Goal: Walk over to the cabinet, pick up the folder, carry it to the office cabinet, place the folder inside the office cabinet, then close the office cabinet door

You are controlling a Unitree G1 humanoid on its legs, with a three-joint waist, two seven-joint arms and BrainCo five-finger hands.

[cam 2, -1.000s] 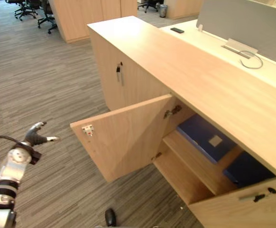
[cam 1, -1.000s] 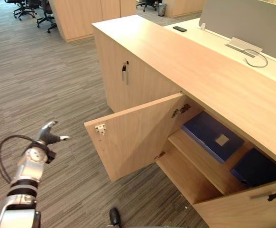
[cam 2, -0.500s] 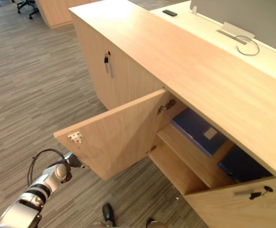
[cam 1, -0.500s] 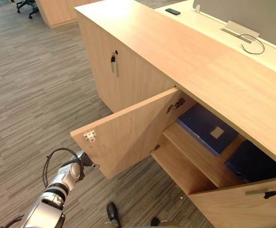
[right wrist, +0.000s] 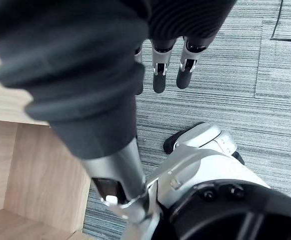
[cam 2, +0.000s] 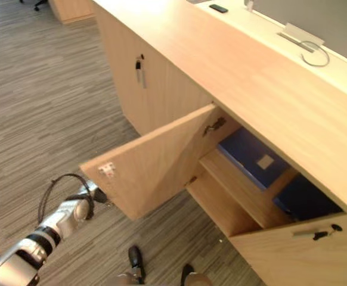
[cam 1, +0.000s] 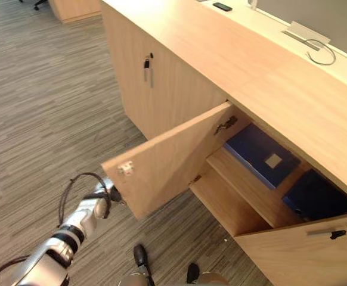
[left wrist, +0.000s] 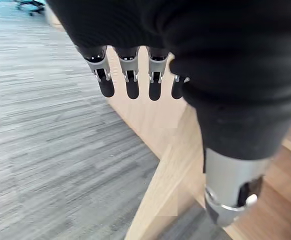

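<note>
Place: long wooden cabinet (cam 1: 233, 53) running from the upper left to the right edge of the frame, on grey striped carpet (cam 1: 42, 107).
Doors: the left door (cam 1: 173, 158) stands partly open at mid-frame, swung out over the carpet. The right door (cam 1: 304, 250) hangs open at the lower right corner.
Folder: the blue folder (cam 1: 260, 156) lies flat on the shelf (cam 1: 239, 182) inside the open compartment, right of centre, with a pale label on its cover. It is in neither hand.
Neighbour: a second folder (cam 1: 319, 199), darker blue, lies further right in the same opening, partly behind the right door.
Left hand: the left hand (cam 1: 105, 198) sits at the lower left, just beside the free lower corner of the left door. In the wrist view the fingers (left wrist: 131, 82) are straight and spread in a row, pointing at the door's wood and gripping nothing (whether they touch the wood cannot be told).
Right hand: the right hand (right wrist: 159, 75) hangs over the carpet, fingers straight and loose, empty.
Other: a key (cam 1: 148, 62) hangs in the closed door at the upper left. A dark phone (cam 1: 223, 6) and a grey loop of cable (cam 1: 319, 56) lie on the pale bench (cam 1: 263, 21) behind the cabinet, at the top right.
</note>
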